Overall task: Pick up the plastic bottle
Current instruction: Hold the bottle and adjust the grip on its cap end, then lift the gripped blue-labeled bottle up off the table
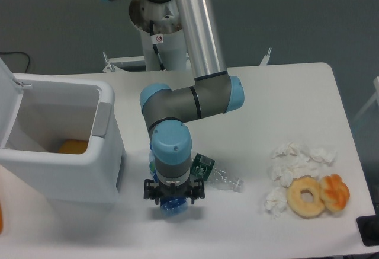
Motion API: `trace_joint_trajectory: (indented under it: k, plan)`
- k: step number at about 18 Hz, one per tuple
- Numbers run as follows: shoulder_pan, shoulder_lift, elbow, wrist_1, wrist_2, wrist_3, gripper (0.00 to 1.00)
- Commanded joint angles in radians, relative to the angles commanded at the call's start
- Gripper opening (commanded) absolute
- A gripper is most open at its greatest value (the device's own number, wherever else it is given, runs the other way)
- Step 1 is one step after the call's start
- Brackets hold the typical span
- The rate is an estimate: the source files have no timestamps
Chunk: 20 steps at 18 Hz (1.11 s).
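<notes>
The translucent blue plastic bottle is mostly hidden under my wrist; only a blue end shows at the gripper and a pale blue bit near my wrist's upper left. My gripper points straight down over it, fingers on either side of the blue part. It looks open around the bottle, low at the table. A clear crushed bottle with a dark green label lies just right of my wrist.
A white open bin stands at the left with an orange object inside. Crumpled white tissues, a doughnut and an orange pastry lie at the right. The table's front edge is close below the gripper.
</notes>
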Motion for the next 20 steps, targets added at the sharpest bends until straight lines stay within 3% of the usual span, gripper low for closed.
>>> trace_joint_trajectory:
  k: [6,10,20]
  plan:
    - [0.0,-0.005,-0.002,0.0,0.0,0.002,0.88]
    - [0.0,-0.002,-0.002,0.0,0.0,0.005,0.78]
    - [0.006,0.029,0.018,0.0,-0.005,0.028,0.78]
